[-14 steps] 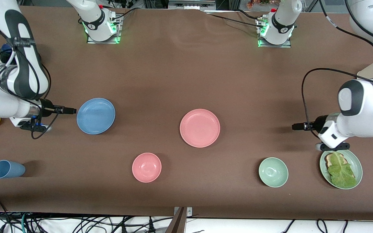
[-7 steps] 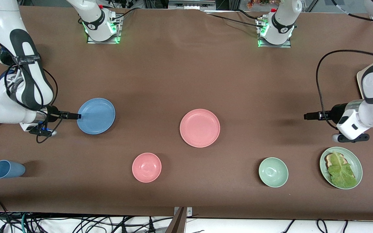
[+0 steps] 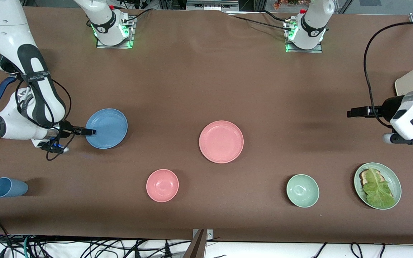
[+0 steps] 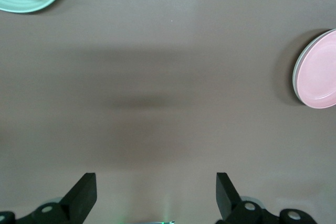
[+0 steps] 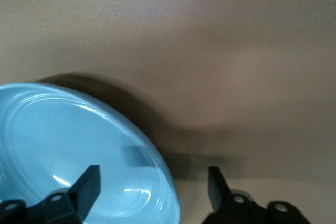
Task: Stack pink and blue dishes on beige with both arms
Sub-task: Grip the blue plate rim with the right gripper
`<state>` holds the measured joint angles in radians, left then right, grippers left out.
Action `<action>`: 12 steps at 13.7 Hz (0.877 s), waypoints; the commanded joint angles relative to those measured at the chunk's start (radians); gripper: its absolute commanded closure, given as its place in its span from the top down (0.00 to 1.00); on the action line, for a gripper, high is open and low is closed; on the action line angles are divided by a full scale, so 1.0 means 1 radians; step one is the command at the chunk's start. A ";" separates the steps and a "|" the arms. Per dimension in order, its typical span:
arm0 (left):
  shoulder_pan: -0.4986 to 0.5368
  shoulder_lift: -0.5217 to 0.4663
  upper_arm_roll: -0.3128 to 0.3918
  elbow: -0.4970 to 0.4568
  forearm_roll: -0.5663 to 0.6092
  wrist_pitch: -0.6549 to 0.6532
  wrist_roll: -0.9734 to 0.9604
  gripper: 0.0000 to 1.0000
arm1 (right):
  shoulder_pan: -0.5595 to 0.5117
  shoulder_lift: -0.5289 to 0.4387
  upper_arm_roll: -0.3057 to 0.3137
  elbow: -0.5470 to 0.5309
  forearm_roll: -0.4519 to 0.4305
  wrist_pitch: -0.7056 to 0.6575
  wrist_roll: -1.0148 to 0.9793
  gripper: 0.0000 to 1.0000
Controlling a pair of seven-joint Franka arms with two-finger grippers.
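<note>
Right end effector (image 3: 91, 132) agape astride blue plate (image 3: 107, 128) rim; left end effector (image 3: 350, 113) agape; beige plate (image 3: 411, 83) half-hidden.

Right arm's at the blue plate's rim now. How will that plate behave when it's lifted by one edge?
The blue plate looks rigid, so it probably won't flex. Its surface is glossy in the right wrist view, so it may slip between the right gripper jaws. Held at one rim, it will likely droop.

No legible text, label or number on any item in view except the printed label on the right arm's strap.
</note>
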<state>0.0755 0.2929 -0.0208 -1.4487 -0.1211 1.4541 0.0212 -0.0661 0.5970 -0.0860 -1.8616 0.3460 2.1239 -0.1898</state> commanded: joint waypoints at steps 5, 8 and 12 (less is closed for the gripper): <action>-0.085 -0.136 0.015 -0.016 0.106 -0.069 -0.013 1.00 | -0.032 0.007 0.008 0.001 0.024 -0.010 -0.057 0.00; -0.069 -0.173 0.018 -0.016 0.123 -0.070 -0.004 1.00 | -0.032 0.006 0.008 0.007 0.024 -0.038 -0.069 0.00; -0.077 -0.208 0.013 -0.021 0.121 -0.199 -0.012 1.00 | -0.031 -0.037 0.011 0.024 0.022 -0.091 -0.060 0.00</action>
<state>0.0118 0.1175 -0.0030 -1.4475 -0.0244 1.3068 0.0126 -0.0863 0.5926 -0.0860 -1.8495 0.3561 2.0704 -0.2456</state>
